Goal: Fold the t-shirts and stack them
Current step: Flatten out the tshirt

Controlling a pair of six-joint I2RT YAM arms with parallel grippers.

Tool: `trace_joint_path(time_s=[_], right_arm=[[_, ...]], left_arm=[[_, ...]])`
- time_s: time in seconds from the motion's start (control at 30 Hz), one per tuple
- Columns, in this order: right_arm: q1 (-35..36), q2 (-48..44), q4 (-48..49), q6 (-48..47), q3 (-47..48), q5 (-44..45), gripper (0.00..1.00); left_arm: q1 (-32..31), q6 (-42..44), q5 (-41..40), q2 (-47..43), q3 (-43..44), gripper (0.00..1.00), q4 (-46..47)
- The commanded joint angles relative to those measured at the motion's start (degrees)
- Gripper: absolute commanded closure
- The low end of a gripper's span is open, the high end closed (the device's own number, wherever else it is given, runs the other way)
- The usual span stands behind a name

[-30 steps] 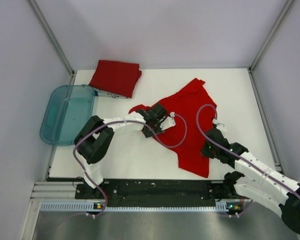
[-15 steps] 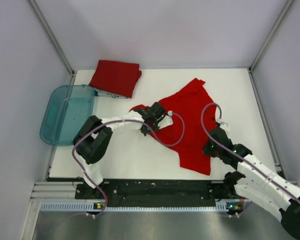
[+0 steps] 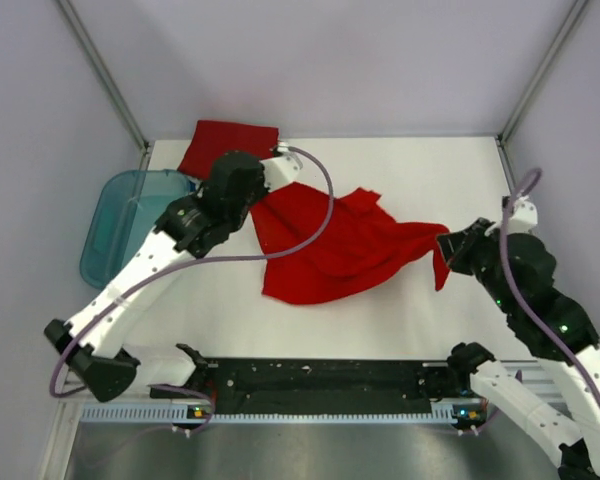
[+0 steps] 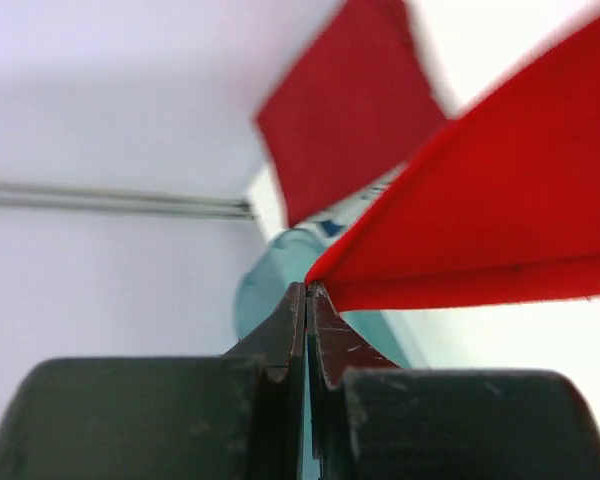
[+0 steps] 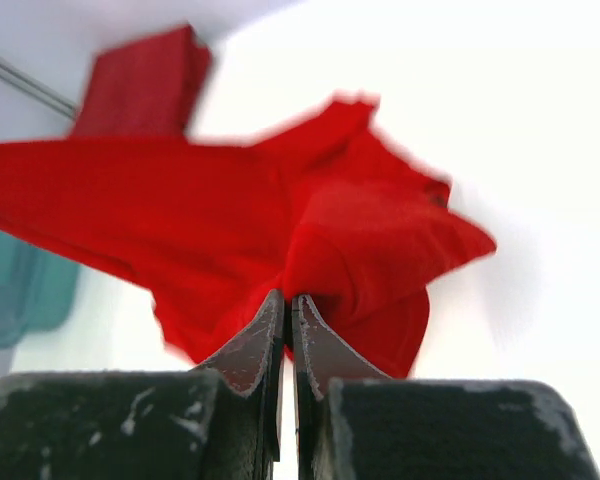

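Red folded t-shirt [image 3: 212, 145] sits back left on the bench [image 3: 430, 170]. My left end effector [image 4: 307, 292] pinches one edge of the loose t-shirt [image 3: 340, 250], my right end effector [image 5: 287, 300] the other, stretching it over mid-bench. I judge this the spreading step; next, lay it flat.

A: Far-left corner of the table [image 3: 430, 170]?
B: There, a folded shirt [image 3: 215, 145].
A: And nearer, along the left edge?
B: Just the tub [image 3: 120, 235], in front and to the left of that folded shirt, partly off the table.
A: Mid-table?
B: Only the loose shirt [image 3: 330, 250], stretched across between the left gripper [image 4: 308, 290] at its far-left corner and the right gripper [image 5: 287, 298] at its right end.
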Motion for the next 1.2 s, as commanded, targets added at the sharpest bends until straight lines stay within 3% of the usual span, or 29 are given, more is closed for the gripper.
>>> trace_joint_path(time_s=[0.0, 0.1, 0.27, 0.37, 0.47, 0.57, 0.6, 0.63, 0.67, 0.7, 0.73, 0.97, 1.07, 1.17], right_arm=[[-0.59, -0.95, -2.85, -6.43, 8.57, -0.24, 1.00], [-0.59, -1.04, -4.17, -7.75, 9.29, 2.04, 1.00], [-0.59, -0.34, -4.35, -6.35, 5.17, 0.64, 1.00], [-0.59, 0.28, -3.82, -5.56, 2.00, 0.46, 1.00], [-0.59, 0.98, -3.38, -4.86, -0.37, 2.30, 1.00], [-0.50, 2.12, -1.54, -4.68, -3.18, 4.50, 1.00], [-0.59, 2.91, -1.10, -4.68, -3.80, 4.51, 1.00], [-0.68, 3.61, -0.75, -4.51, -4.42, 4.42, 1.00], [-0.59, 4.31, -0.13, -4.42, -4.86, 3.72, 1.00], [-0.68, 5.10, 0.48, -4.42, -5.47, 3.54, 1.00], [-0.68, 5.55, 1.27, -4.33, -6.00, 3.28, 1.00], [-1.47, 8.71, 4.61, -4.94, -8.11, 1.08, 1.00], [-1.99, 9.33, 5.58, -4.86, -9.25, -0.15, 1.00], [-2.96, 9.59, 6.29, -4.77, -10.05, -0.94, 1.00]], left_arm=[[0.70, 7.94, -13.78, -6.32, 2.06, 1.00, 7.95], [5.09, 10.51, -14.69, -7.74, 2.67, 1.00, 15.63], [7.03, 9.20, -5.82, -3.18, 0.13, 1.00, 18.36], [8.17, 8.75, -3.61, 4.71, -1.28, 1.00, 24.23], [10.19, 6.83, -3.87, 17.35, 4.32, 0.97, 26.89], [11.51, 4.27, -7.20, 30.28, 16.08, 0.46, 23.92], [11.60, 3.92, -9.04, 33.62, 20.39, 0.36, 22.07], [11.34, 3.22, -9.40, 35.14, 22.00, 0.34, 20.32], [10.99, 2.26, -8.45, 34.98, 21.93, 0.20, 19.25], [10.47, 1.29, -5.66, 33.15, 20.19, 0.19, 18.63], [10.03, 0.76, -2.41, 29.39, 17.04, 0.01, 18.37], [3.00, 5.92, 31.49, 2.14, -9.24, 0.05, 2.31], [-0.69, 9.35, 37.86, -5.69, -22.24, 0.06, -1.58], [-2.54, 11.56, 39.63, -9.58, -35.00, 0.07, 0.33]])
